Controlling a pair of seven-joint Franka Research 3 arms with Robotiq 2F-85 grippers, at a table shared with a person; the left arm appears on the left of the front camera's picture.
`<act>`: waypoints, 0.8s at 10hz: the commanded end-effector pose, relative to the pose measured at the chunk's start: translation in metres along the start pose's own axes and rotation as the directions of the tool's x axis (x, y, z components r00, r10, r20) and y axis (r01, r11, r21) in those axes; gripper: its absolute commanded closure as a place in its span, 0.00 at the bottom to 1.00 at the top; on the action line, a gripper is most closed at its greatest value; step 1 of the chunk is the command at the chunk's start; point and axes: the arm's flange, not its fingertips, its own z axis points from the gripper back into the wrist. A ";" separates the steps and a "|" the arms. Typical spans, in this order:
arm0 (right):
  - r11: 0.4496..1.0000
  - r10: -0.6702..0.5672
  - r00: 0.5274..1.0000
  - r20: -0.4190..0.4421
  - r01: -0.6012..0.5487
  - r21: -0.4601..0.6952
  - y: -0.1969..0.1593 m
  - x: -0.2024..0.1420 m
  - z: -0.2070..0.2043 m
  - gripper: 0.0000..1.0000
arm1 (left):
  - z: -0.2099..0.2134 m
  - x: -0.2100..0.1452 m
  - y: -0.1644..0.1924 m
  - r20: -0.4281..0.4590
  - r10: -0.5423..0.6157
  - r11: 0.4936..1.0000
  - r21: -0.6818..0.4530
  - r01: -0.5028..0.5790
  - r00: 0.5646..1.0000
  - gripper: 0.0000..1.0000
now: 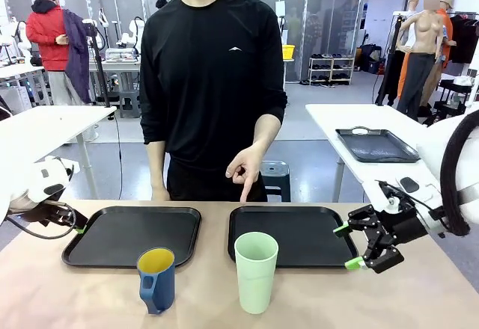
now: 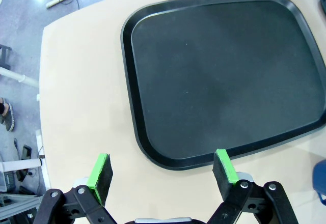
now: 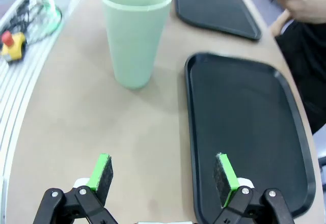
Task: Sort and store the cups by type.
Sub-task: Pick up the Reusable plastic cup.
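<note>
Cups, 2, upright and apart at near edge of worktop (image 1: pixel 67 291): dark blue cup (image 1: pixel 156 279), yellow inside, left; taller mint-green tumbler (image 1: pixel 255 271), right.
Black trays, 2, just behind: left tray (image 1: pixel 135 235), right tray (image 1: pixel 292 233).
End effectors, 2, jaws spread, empty: left end effector (image 2: pixel 163 170) at left tray's outer rim, mostly hidden in front view; right end effector (image 1: pixel 348 247) beside right tray.
Person's hand (image 1: pixel 245 170), 1, points down at right tray's far rim.

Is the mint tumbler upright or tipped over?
Upright: the tumbler stands on its base on the table, open rim up.
</note>
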 end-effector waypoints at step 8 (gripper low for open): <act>0.997 -0.082 0.940 0.331 0.076 0.029 -0.025 -0.046 -0.035 0.00 | 0.000 0.000 0.000 -0.004 -0.007 1.000 0.002 0.007 1.000 0.00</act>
